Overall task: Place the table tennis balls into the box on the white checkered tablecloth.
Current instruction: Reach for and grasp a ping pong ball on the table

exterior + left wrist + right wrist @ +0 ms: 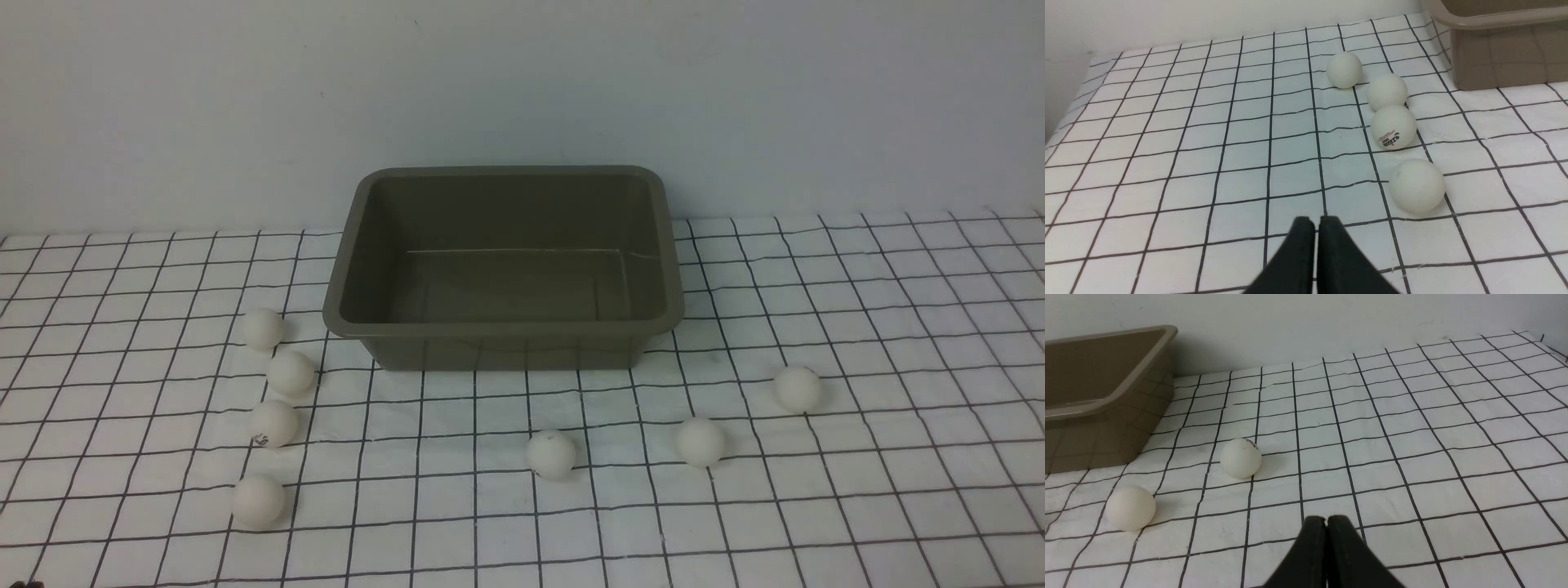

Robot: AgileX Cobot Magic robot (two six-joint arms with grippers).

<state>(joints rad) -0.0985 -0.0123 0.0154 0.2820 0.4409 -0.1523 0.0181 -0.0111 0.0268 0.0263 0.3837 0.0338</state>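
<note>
Black left hand (1316, 222) and right hand (1327, 522) pressed closed, empty, bodies cut off; box (1094, 437) partly cropped.

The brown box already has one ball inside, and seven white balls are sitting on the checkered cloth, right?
Not quite. The box is empty: the front view shows its bare floor with no ball in it. The rest is right: seven white balls are sitting on the checkered cloth.
</note>
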